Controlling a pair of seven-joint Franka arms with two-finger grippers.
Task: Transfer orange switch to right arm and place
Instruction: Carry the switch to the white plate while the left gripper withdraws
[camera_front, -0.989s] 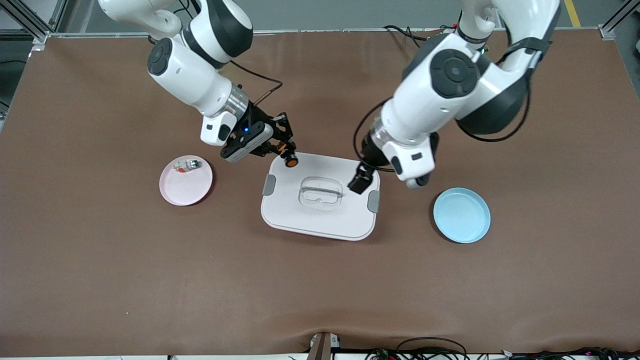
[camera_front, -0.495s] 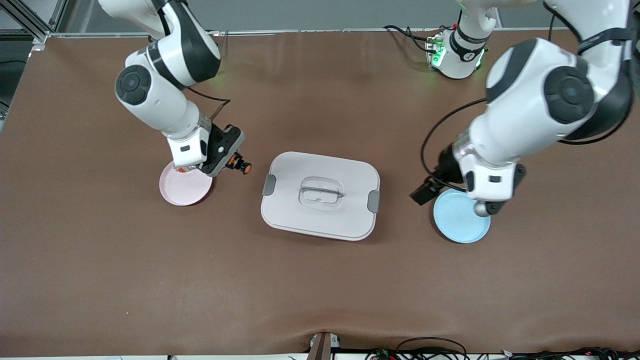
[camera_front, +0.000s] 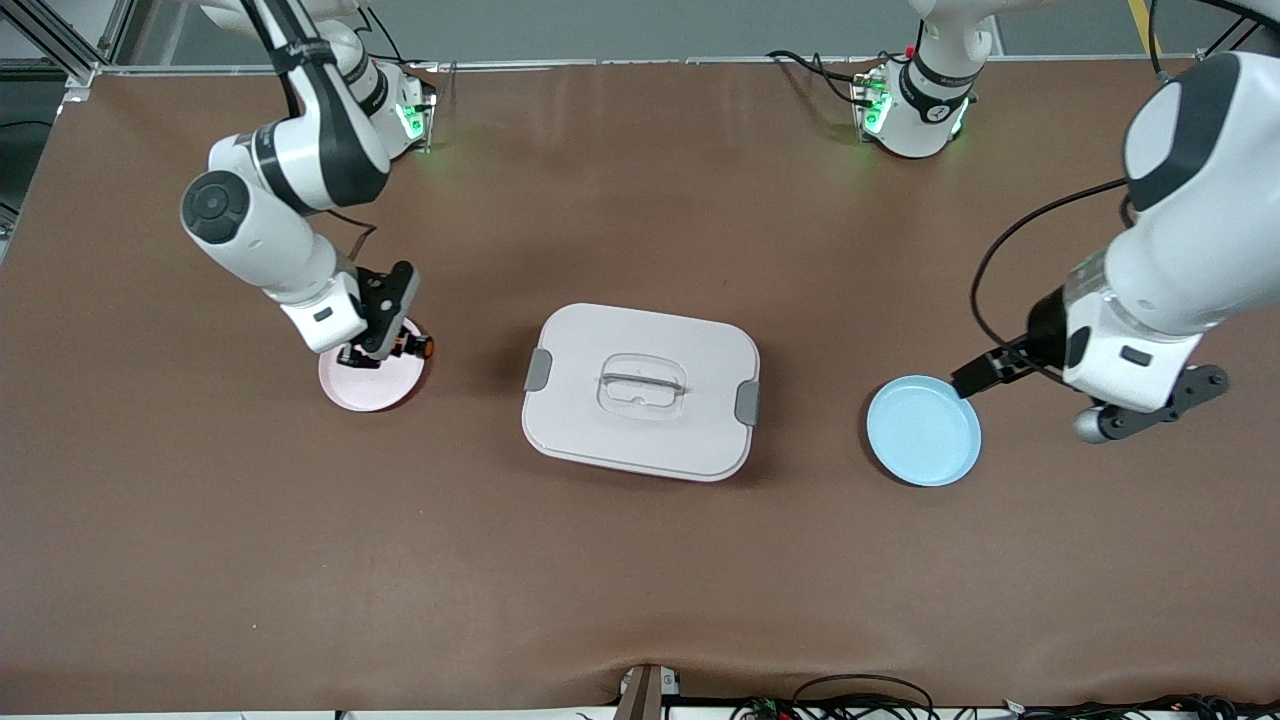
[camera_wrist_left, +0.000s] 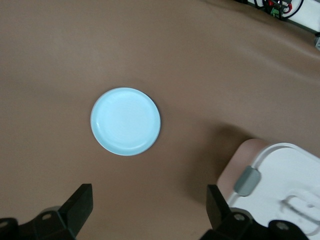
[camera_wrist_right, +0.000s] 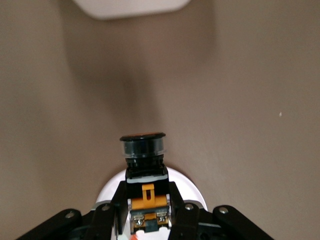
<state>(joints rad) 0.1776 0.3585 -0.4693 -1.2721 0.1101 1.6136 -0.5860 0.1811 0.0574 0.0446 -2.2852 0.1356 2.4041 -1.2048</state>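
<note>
The orange switch (camera_front: 418, 347), a stubby black button part with an orange body (camera_wrist_right: 146, 196), is clamped between the fingers of my right gripper (camera_front: 395, 345). It hangs just over the rim of the pink plate (camera_front: 365, 392), on the side toward the white box. In the right wrist view the right gripper (camera_wrist_right: 145, 197) is shut on the switch, with the pink plate (camera_wrist_right: 192, 190) directly beneath. My left gripper (camera_front: 978, 378) hovers by the edge of the blue plate (camera_front: 922, 432). Its fingers (camera_wrist_left: 79, 206) stand wide apart with only bare table between them.
A white lidded box (camera_front: 640, 392) with grey latches and a clear handle sits mid-table between the two plates. Its corner (camera_wrist_left: 272, 175) shows in the left wrist view beside the blue plate (camera_wrist_left: 125, 121). Brown mat covers the table.
My right arm carried the switch from the white box's corner out to the pink plate. My left arm drew back from the box, past the blue plate, toward its own end of the table.
</note>
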